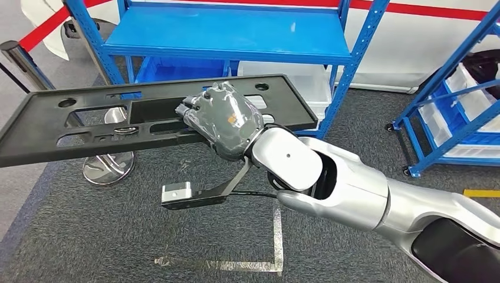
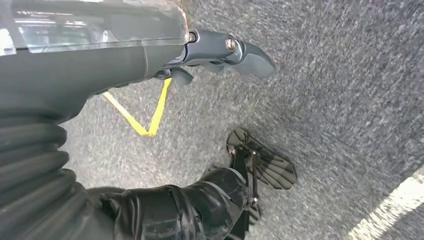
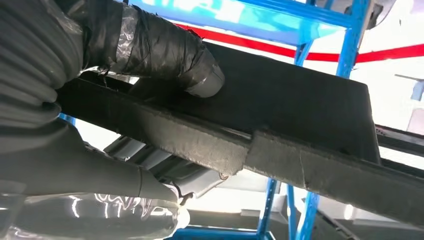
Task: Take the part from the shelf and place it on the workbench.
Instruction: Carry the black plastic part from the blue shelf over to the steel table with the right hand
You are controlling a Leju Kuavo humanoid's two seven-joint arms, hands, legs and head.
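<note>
The part is a long black plastic panel (image 1: 71, 121) with several cut-outs, held level in the air in front of the blue shelf (image 1: 236, 35). My right hand (image 1: 223, 121) grips its near edge around the middle, fingers over the top. In the right wrist view the thumb (image 3: 165, 55) presses on the panel (image 3: 300, 105), seen from underneath. My left hand (image 2: 220, 47) hangs beside my body over the grey carpet with its fingers extended and holds nothing.
A chrome stanchion base (image 1: 109, 165) with a red belt stands under the panel's left half. A second blue rack (image 1: 454, 112) with bins stands at the right. White tape (image 1: 277, 236) marks the carpet. Yellow tape (image 2: 145, 117) lies below the left hand.
</note>
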